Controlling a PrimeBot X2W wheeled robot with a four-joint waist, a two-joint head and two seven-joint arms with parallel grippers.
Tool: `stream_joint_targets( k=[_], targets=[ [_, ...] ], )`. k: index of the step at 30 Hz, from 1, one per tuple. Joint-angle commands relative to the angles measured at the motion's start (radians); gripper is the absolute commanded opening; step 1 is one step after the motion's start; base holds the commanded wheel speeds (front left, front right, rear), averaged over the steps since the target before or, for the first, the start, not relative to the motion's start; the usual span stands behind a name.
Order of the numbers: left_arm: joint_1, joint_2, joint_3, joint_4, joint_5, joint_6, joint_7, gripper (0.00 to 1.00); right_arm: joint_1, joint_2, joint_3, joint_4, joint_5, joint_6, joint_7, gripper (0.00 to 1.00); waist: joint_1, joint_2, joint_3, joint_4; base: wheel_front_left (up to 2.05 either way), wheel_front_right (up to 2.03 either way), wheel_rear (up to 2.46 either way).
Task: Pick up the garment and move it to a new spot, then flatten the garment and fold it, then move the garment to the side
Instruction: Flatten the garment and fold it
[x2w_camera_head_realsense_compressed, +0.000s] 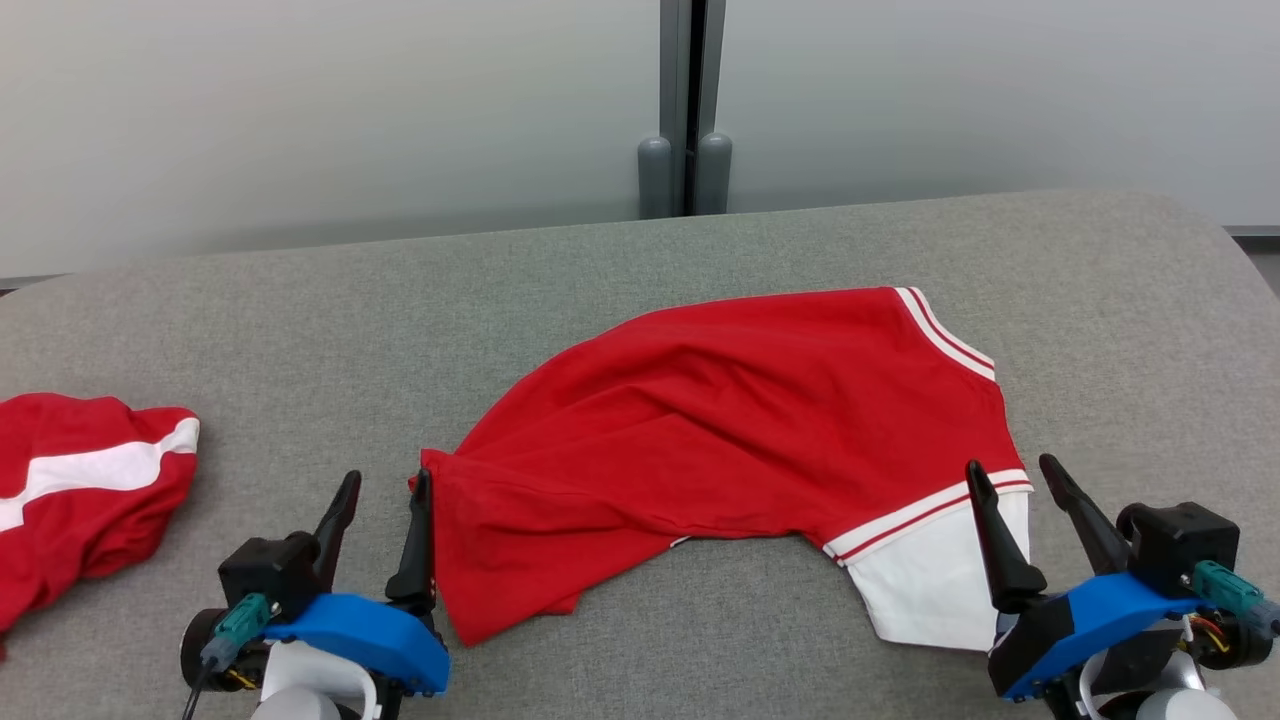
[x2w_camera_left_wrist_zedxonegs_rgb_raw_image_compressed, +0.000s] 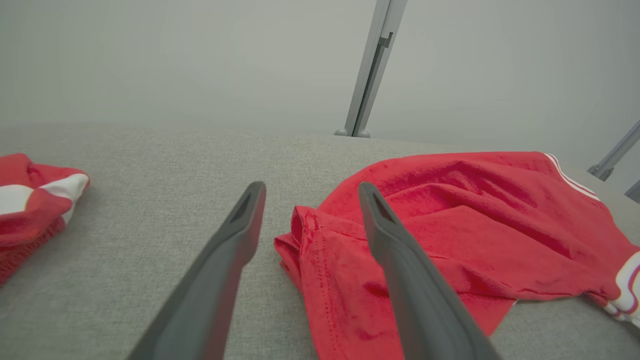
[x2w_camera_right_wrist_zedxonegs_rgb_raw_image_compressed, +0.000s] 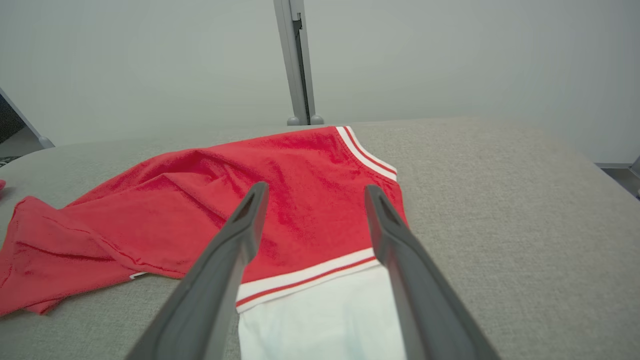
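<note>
One garment (x2w_camera_head_realsense_compressed: 740, 420) is the one to watch, and it lies near the middle of the grey surface (x2w_camera_head_realsense_compressed: 700, 250), red, rumpled, spread wide from left to right. Count the trims: two white-and-red striped bands, one along its far right edge, one lower down where the red meets a white panel at the near right corner. Its left end bunches to a creased corner.

Right at that corner sits the left claw (x2w_camera_head_realsense_compressed: 388, 474), its two dark fingers spread wide. In the left wrist view the left claw (x2w_camera_left_wrist_zedxonegs_rgb_raw_image_compressed: 311, 186) has one finger over bare surface and the other across the red hem; whether that finger touches the cloth, I cannot tell.

Over on the other side, the right claw (x2w_camera_head_realsense_compressed: 1010, 462) is spread apart too, two fingers reaching over the white panel. In the right wrist view the right claw (x2w_camera_right_wrist_zedxonegs_rgb_raw_image_compressed: 315, 186) frames the striped band and the white cloth between its fingers, pinching nothing.

So that's two claws, both agape, one at each end of the garment.

Further out, a second garment (x2w_camera_head_realsense_compressed: 80, 490), red with a white stripe, lies crumpled at the surface's left edge, well apart from the first. Behind the surface, two grey posts stand side by side against the pale wall (x2w_camera_head_realsense_compressed: 300, 100).
</note>
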Motion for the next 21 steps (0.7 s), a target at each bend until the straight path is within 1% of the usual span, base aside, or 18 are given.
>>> stream_joint_targets(
  k=[1, 4, 6, 10, 12, 15, 18, 19, 20, 21],
  targets=[
    [-0.041, -0.003, -0.013, 0.027, -0.019, -0.006, 0.044, 1.0, -0.022, 0.0, 0.002, 0.017, -0.022, 0.0, -0.006, 1.0, 0.0, 0.0, 0.009, 0.001, 0.0, 0.0, 0.0],
    [-0.081, -0.012, -0.014, 0.078, -0.055, -0.007, 0.122, 1.0, -0.037, 0.0, 0.005, 0.039, -0.034, 0.0, -0.012, 1.0, 0.0, 0.0, 0.019, -0.001, 0.0, 0.0, 0.0],
    [-0.115, -0.019, -0.01, 0.107, -0.075, 0.005, 0.169, 1.0, -0.045, 0.0, 0.009, 0.051, -0.036, 0.0, -0.02, 1.0, 0.0, 0.0, 0.027, -0.005, 0.0, 0.0, 0.0],
    [-0.161, -0.033, 0.002, 0.159, -0.103, 0.055, 0.249, 1.0, -0.059, 0.0, 0.019, 0.07, -0.036, 0.0, -0.034, 1.0, 0.0, 0.0, 0.04, -0.016, 0.0, 0.0, 0.0],
    [-0.181, -0.039, 0.003, 0.174, -0.115, 0.07, 0.274, 1.0, -0.069, 0.0, 0.027, 0.081, -0.033, 0.0, -0.042, 1.0, 0.0, 0.0, 0.046, -0.021, 0.0, 0.0, 0.0],
    [-0.196, -0.043, -0.002, 0.193, -0.129, 0.076, 0.31, 1.0, -0.078, 0.0, 0.035, 0.096, -0.028, 0.0, -0.061, 1.0, 0.0, 0.0, 0.052, -0.029, 0.0, 0.0, 0.0],
    [-0.204, -0.045, -0.011, 0.196, -0.138, 0.066, 0.319, 1.0, -0.091, 0.0, 0.042, 0.109, -0.025, 0.0, -0.081, 1.0, 0.0, 0.0, 0.056, -0.032, 0.0, 0.0, 0.0],
    [-0.206, -0.046, -0.016, 0.195, -0.139, 0.061, 0.317, 0.95, -0.091, 0.0, 0.043, 0.114, -0.024, 0.0, -0.086, 1.0, 0.0, 0.0, 0.057, -0.032, 0.0, 0.0, 0.0],
    [-0.207, -0.045, -0.018, 0.192, -0.137, 0.057, 0.308, 0.5, -0.093, 0.0, 0.043, 0.119, -0.023, 0.0, -0.093, 1.0, 0.0, 0.0, 0.058, -0.031, 0.0, 0.0, 0.0],
    [-0.207, -0.045, -0.021, 0.192, -0.136, 0.056, 0.302, 0.0, -0.095, 0.0, 0.044, 0.122, -0.023, 0.0, -0.096, 1.0, 0.0, 0.0, 0.058, -0.03, 0.0, 0.0, 0.0]
  ],
)
